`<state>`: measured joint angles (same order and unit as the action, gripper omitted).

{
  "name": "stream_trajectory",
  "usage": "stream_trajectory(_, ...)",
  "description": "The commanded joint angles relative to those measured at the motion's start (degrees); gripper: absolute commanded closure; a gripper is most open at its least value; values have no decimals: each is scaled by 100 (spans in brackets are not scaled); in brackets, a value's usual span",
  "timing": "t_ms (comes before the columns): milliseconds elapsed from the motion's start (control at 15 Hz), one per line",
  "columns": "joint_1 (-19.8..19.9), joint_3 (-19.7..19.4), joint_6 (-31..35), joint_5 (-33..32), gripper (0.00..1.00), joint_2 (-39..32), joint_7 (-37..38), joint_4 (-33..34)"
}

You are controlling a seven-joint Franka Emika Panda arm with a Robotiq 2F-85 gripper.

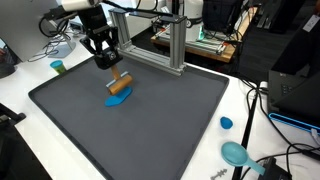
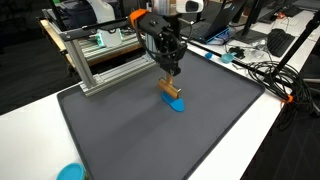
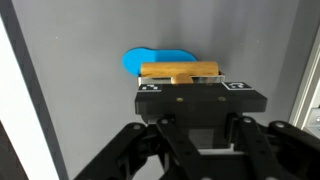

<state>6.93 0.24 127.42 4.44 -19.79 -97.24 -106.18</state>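
A light wooden roller (image 1: 120, 84) hangs tilted just above a flat blue disc (image 1: 118, 99) on the dark grey mat (image 1: 170, 120). In both exterior views my gripper (image 2: 172, 72) comes down onto the roller (image 2: 168, 89) from above and is shut on it. The blue disc (image 2: 177, 104) lies right under the roller. In the wrist view the black gripper body (image 3: 198, 102) hides the fingertips. Beyond it the wooden roller (image 3: 180, 71) shows crosswise, with the blue disc (image 3: 155, 59) behind it.
An aluminium frame (image 1: 172, 42) stands at the mat's far edge, close behind the arm. A small blue cap (image 1: 227, 123), a teal cup (image 1: 236, 153) and another small cup (image 1: 58, 67) sit on the white table off the mat. Cables (image 2: 270, 75) lie beside the mat.
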Motion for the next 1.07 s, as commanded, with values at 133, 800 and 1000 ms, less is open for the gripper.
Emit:
stream_trajectory(133,11,48,-248,-206,78,-213,-15,360)
stream_trajectory(800,-16,105,-547,-325,78,-575,24,934)
stream_trajectory(1000,-22,104,-600,-368,78,-716,53,1076)
